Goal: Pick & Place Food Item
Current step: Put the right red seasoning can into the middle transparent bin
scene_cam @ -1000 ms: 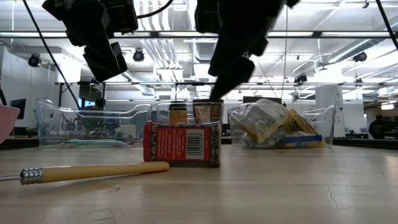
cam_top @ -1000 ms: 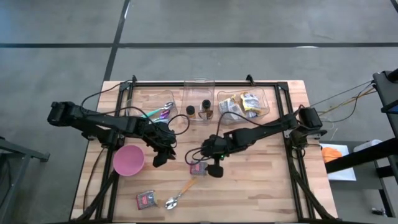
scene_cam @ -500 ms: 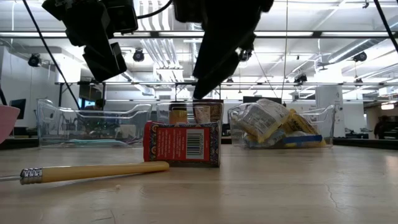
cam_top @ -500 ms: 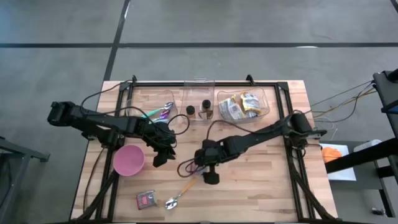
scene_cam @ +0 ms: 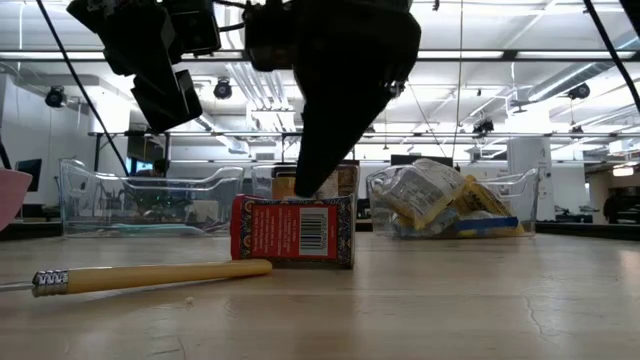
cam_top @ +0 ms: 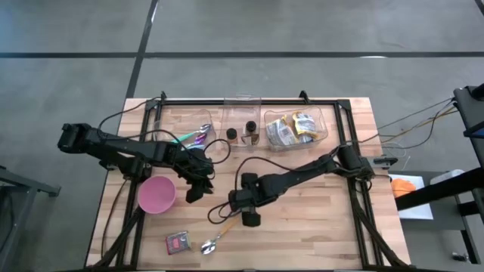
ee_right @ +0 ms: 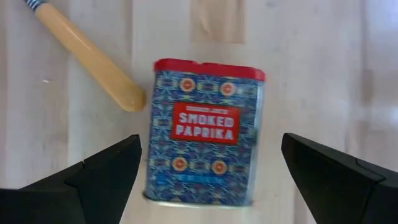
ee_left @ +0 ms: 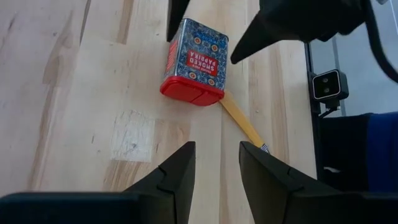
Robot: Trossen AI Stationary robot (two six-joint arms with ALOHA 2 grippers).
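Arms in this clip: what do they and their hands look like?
Both are dark, slim, jointed arms with black cables looped alongside. Left hand and right hand each end in two matte black, wedge-shaped fingers. No markings are visible.

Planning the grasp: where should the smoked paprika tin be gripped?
Grip the paprika tin across its two long narrow sides, coming from above. It lies flat, label up, and the open right end effector already straddles those sides; the spoon handle nears one corner.
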